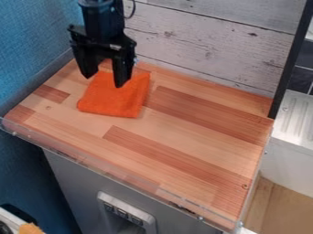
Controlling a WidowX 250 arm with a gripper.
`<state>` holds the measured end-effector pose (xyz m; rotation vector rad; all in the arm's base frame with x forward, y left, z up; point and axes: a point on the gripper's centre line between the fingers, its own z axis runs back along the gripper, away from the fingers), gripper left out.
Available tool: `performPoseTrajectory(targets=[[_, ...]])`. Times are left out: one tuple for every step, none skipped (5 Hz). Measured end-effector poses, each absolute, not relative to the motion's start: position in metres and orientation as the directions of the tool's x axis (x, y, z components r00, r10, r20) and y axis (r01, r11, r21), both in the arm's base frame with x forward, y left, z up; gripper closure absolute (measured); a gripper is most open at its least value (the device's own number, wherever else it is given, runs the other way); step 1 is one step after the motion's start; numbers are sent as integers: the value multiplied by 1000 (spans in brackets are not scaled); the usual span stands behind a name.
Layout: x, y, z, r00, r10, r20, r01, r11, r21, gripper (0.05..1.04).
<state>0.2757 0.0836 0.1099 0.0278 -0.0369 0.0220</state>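
The black gripper (pixel 104 80) hangs down at the upper left of the view, its two fingers spread apart with a gap between them. Just below and behind it an orange cloth (pixel 115 99) lies flat on the wooden counter, roughly square in outline. Part of the cloth's far side is hidden behind the fingers. Whether the fingertips touch the cloth cannot be told.
The wooden counter (pixel 183 132) has a clear raised strip (pixel 110 172) along its front edge. A blue wall (pixel 30 41) stands at the left and a whitewashed plank wall (pixel 207 45) behind. A black post (pixel 289 61) rises at the right back corner.
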Motion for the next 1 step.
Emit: performPoseTrajectory(targets=[[260,77,126,999,19,41,-20,1000,20,83]])
